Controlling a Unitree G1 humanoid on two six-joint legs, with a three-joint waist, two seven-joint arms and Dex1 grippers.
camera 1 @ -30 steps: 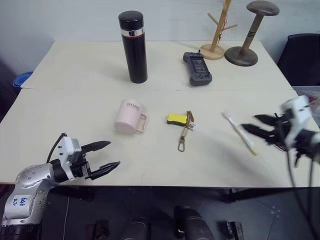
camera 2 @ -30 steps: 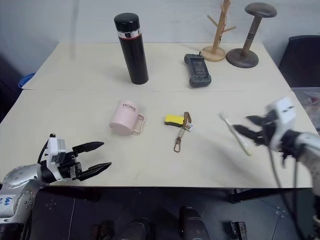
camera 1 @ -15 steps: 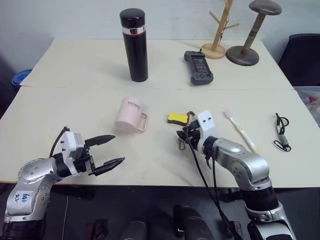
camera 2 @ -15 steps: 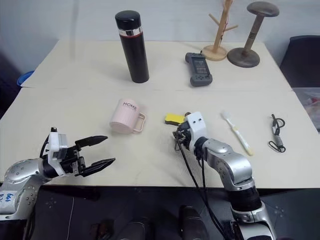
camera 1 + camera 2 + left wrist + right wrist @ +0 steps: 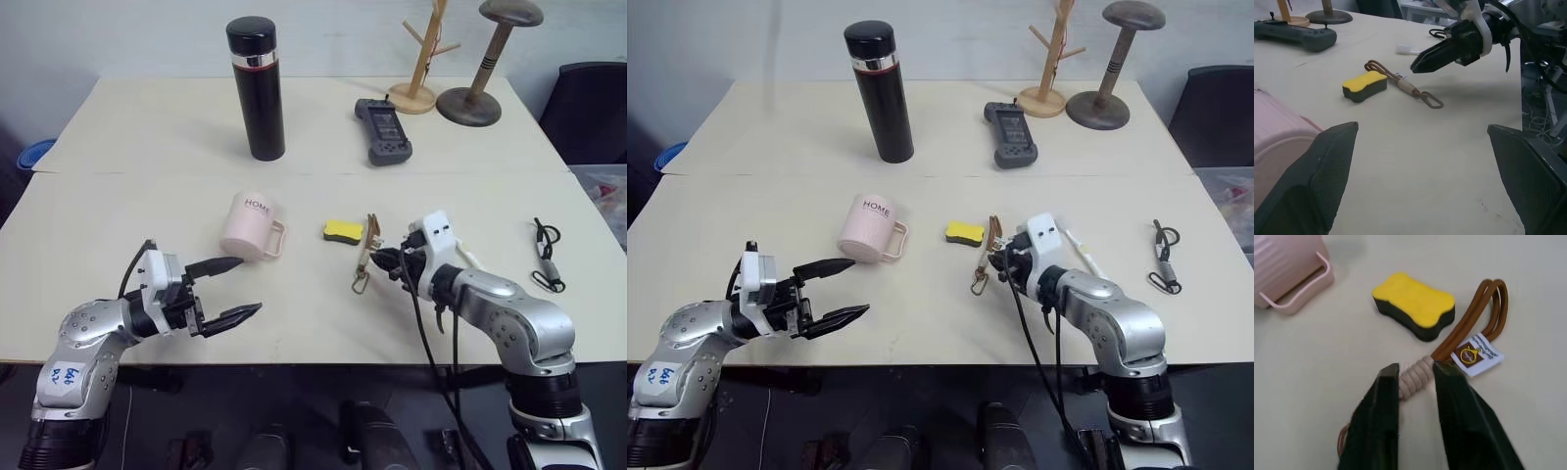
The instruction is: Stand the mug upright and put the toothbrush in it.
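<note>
A pale tabletop [image 5: 118, 211] carries a pink mug [image 5: 249, 227] lying on its side, a yellow sponge [image 5: 344, 231], a brown strap [image 5: 366, 257], a partly hidden toothbrush [image 5: 1079, 251], a black flask [image 5: 255, 88], a handheld controller [image 5: 383, 131], two wooden stands [image 5: 477, 61] and a dark cord [image 5: 546, 253].

pale pink mug [image 5: 245, 227] – "HOME" lettering, on its side on the table, handle toward the yellow sponge [image 5: 344, 231]; white toothbrush [image 5: 1079, 252] flat on the table – partly hidden by the right arm

We are seeing a black flask [image 5: 255, 86] standing at eleven o'clock, and a yellow sponge [image 5: 344, 231] lying beside a brown strap [image 5: 366, 253].
</note>
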